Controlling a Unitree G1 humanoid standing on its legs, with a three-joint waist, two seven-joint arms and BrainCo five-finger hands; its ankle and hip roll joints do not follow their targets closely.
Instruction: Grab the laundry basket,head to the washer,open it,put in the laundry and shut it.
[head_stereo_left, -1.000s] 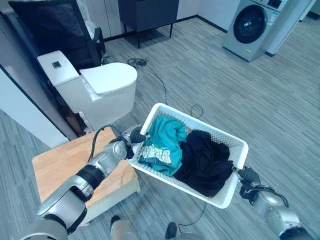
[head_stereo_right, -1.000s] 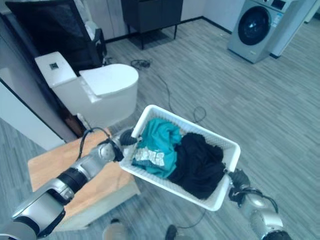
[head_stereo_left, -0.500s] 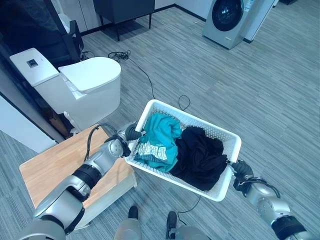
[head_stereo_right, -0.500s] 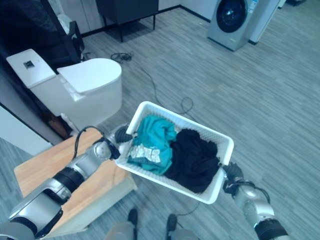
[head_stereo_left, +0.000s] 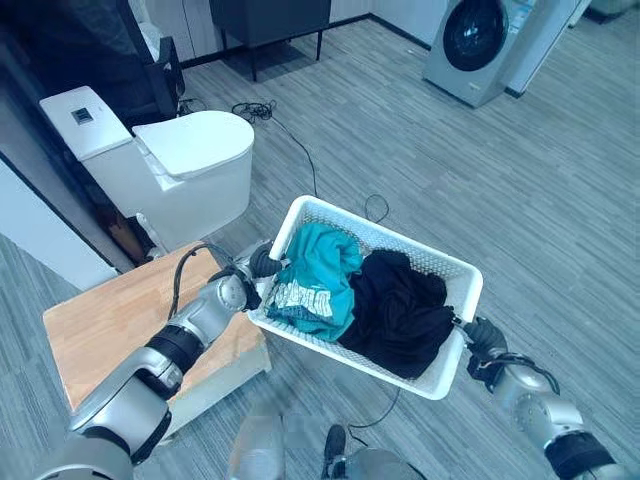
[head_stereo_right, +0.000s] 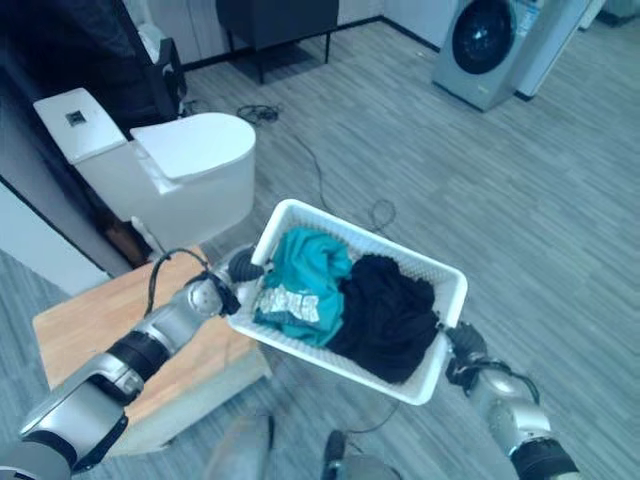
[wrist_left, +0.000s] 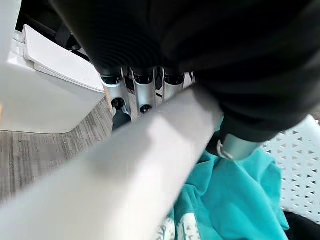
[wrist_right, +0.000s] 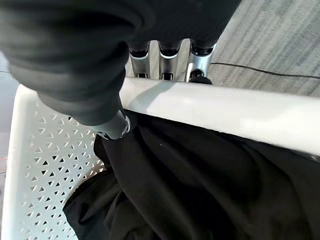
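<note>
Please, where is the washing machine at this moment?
The washing machine stands at the far right of the eye views, across the grey floor, well apart from the laundry basket that both hands carry.

Perforated plastic basket (head_stereo_left: 455, 352); soft cloth laundry (head_stereo_left: 400, 310)

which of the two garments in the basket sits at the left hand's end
The teal garment, with pale print, lies at the end of the laundry basket held by the left hand; the black garment lies toward the right hand.
</note>
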